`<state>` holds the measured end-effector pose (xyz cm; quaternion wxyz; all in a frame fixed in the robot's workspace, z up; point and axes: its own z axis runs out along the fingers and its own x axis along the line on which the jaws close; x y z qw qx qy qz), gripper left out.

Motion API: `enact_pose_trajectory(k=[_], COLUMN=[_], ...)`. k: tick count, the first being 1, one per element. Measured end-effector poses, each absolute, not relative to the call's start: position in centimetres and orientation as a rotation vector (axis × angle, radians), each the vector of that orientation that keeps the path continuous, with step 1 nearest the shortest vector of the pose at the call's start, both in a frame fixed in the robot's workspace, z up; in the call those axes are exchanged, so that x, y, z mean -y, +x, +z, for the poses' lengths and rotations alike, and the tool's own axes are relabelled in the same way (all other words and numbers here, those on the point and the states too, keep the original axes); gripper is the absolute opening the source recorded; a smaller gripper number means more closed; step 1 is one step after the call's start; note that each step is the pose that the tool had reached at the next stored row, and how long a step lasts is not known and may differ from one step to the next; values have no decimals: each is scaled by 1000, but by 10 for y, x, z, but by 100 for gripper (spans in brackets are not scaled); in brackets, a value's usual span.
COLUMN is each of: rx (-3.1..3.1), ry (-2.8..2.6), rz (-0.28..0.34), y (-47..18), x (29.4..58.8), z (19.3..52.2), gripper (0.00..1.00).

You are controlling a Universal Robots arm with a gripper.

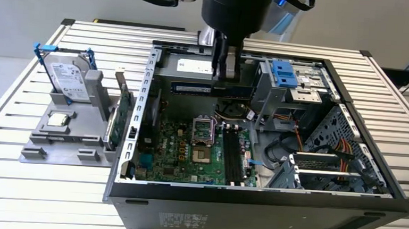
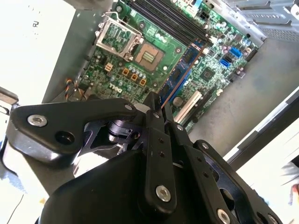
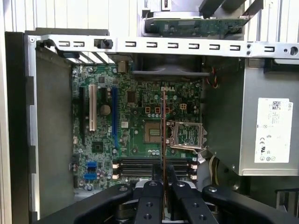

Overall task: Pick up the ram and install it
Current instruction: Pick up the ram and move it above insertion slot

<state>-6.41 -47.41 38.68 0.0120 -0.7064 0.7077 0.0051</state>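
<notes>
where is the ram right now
In the exterior view the ram is clamped in the jaws, hanging inside the open computer case, above the motherboard.

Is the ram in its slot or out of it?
Out. The gripper is shut on the ram, holding it above the motherboard, apart from the long black memory slots.

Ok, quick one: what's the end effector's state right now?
End effector: closed, holding the ram.
</notes>
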Motion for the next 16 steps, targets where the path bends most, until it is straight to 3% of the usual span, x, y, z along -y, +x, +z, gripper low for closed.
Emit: enact_pose_trajectory(k=[16], rx=[-2207], ry=[-2203], rz=[17], y=[-31], x=[474], z=[387], gripper=[0])
